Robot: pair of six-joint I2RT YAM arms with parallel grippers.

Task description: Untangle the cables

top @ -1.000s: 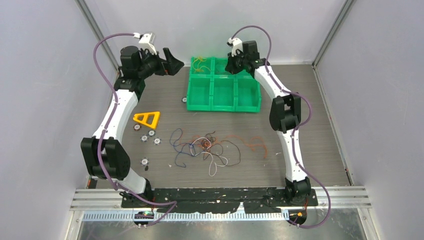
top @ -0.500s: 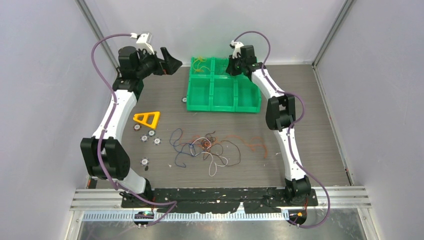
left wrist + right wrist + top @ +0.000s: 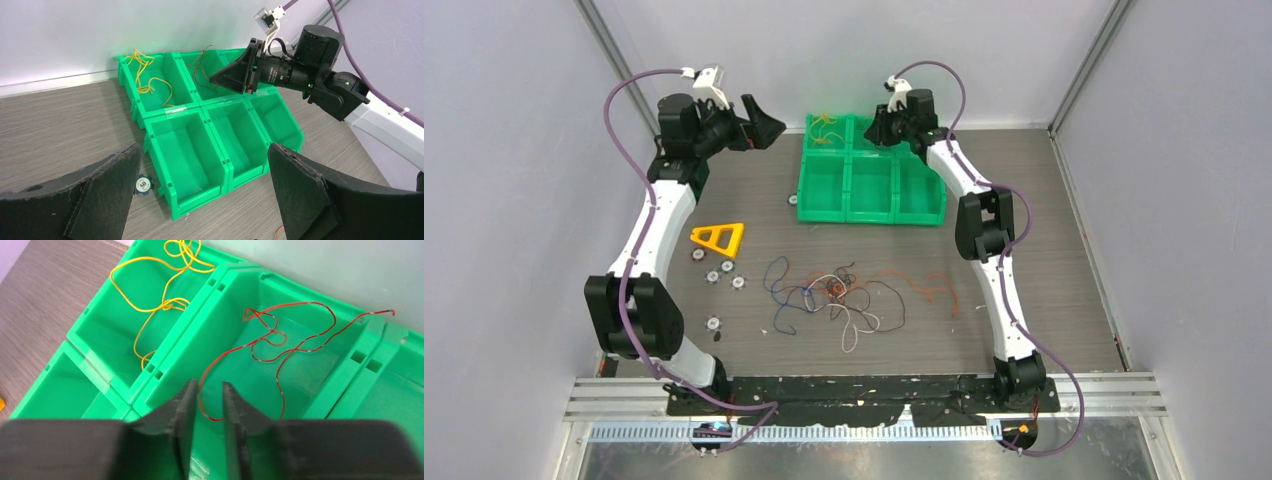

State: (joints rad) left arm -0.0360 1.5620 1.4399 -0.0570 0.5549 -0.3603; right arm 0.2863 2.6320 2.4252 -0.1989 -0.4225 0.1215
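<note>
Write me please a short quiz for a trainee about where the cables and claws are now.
1. True or false: the right claw hangs over the yellow cable's compartment.
2. The left claw's jaws are: A wide open, B shut, C gripping a cable.
3. Where do the tangled cables lie?
Key: 1 false, it is over the red cable; 2 A; 3 on the table, outside the green bins.

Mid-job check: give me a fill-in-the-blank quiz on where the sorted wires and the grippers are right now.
The thin yellow wire lies in the green plastic bin tray's far-____ compartment. The thin red wire lies in the far ____ compartment. The wide-open left gripper holds ____.
Missing: left; middle; nothing.
</note>
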